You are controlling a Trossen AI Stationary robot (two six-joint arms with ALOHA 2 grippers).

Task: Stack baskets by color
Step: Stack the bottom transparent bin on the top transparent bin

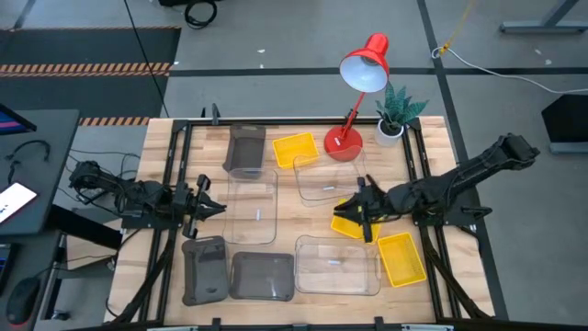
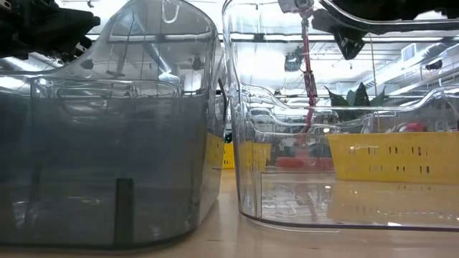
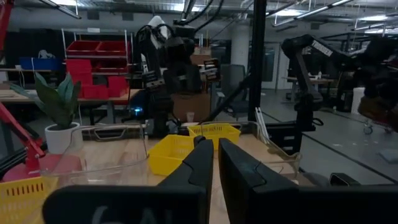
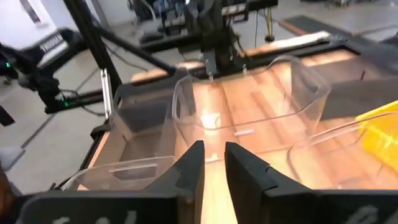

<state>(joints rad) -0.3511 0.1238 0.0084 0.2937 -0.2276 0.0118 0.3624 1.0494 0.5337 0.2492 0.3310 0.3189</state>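
Note:
Several baskets stand on their bases on the wooden table. Grey ones are at the far left (image 1: 245, 152) and the near left (image 1: 204, 269) (image 1: 263, 276). Clear ones are in the middle (image 1: 253, 207) (image 1: 326, 179) and near the front (image 1: 337, 264). Yellow ones are at the back (image 1: 294, 149), right of centre (image 1: 347, 225) and at the near right (image 1: 401, 257). My right gripper (image 1: 366, 210) (image 4: 214, 158) hangs above the right-of-centre yellow basket, slightly open and with nothing between its fingers. My left gripper (image 1: 216, 207) (image 3: 215, 155) waits shut at the left, beside the middle clear basket.
A red desk lamp (image 1: 363, 92) and a small potted plant (image 1: 395, 115) stand at the table's far right. Black frame rails (image 1: 179, 175) run along both sides of the table. In the low view a grey basket (image 2: 107, 179) and a clear one (image 2: 344, 143) stand close in front.

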